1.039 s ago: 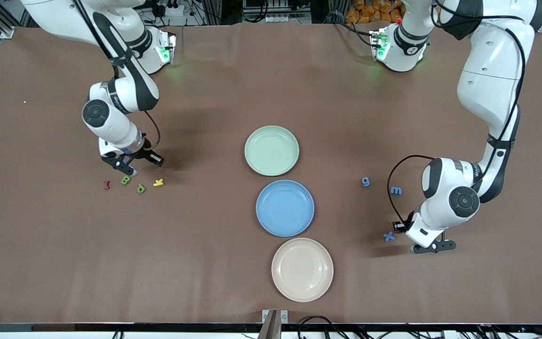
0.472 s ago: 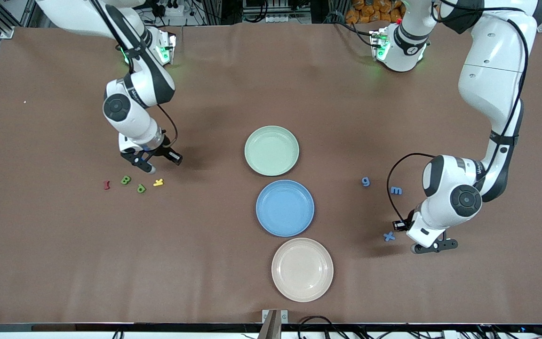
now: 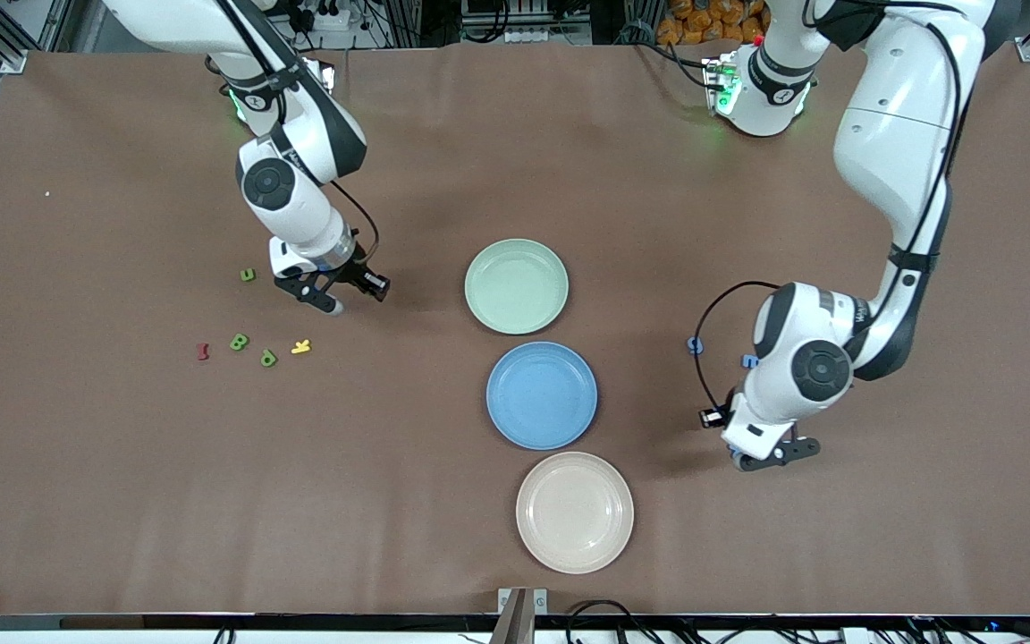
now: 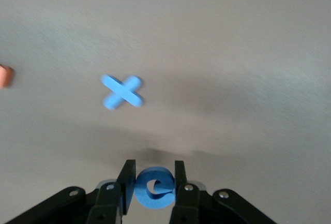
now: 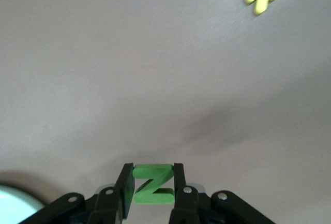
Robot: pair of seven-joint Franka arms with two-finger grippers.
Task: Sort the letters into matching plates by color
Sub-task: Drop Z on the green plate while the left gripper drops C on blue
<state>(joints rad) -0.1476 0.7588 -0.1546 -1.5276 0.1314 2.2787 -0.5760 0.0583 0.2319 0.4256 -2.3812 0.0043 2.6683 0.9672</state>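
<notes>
My right gripper (image 3: 339, 292) is shut on a green letter Z (image 5: 152, 185) and hangs over bare cloth between a group of loose letters and the pale green plate (image 3: 516, 286). My left gripper (image 3: 767, 453) is shut on a blue letter e (image 4: 153, 188), over the cloth beside a blue x (image 4: 122, 91). The blue plate (image 3: 541, 394) lies nearer the camera than the green one. Green u (image 3: 248, 275), B (image 3: 239, 341) and d (image 3: 268, 358) lie toward the right arm's end. A blue g (image 3: 695, 344) and m (image 3: 750, 361) show partly beside the left arm.
A cream-beige plate (image 3: 574, 511) lies nearest the camera, in line with the other two plates. A red letter (image 3: 203, 351) and a yellow k (image 3: 301, 346) lie among the green letters. An orange piece (image 4: 5, 75) shows at the edge of the left wrist view.
The right arm carried the green Z toward the green plate, uncovering the green u. The left arm shifted toward the plates and now covers the blue x in the front view.
</notes>
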